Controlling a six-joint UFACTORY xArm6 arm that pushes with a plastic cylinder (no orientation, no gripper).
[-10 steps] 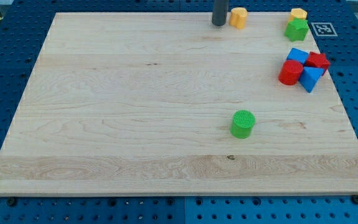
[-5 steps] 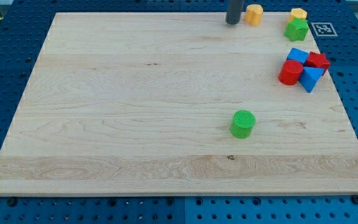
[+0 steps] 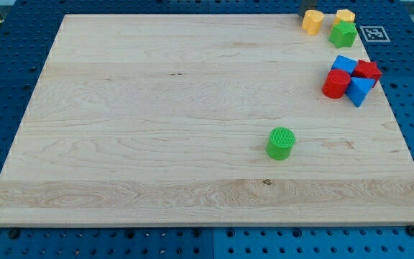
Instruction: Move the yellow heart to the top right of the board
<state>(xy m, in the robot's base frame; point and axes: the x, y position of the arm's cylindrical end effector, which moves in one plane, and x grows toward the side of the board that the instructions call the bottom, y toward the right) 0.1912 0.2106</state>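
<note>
The yellow heart [image 3: 312,21] has slid rightward along the board's [image 3: 157,129] top edge over the last second and now sits near the top right corner, just left of the other yellow block [image 3: 346,16] and the green block [image 3: 343,34]. The rod's tip [image 3: 306,15] shows only as a dark sliver at the view's top, touching the heart's upper left; it has no jaws. By this judgement the task is nearly done
</note>
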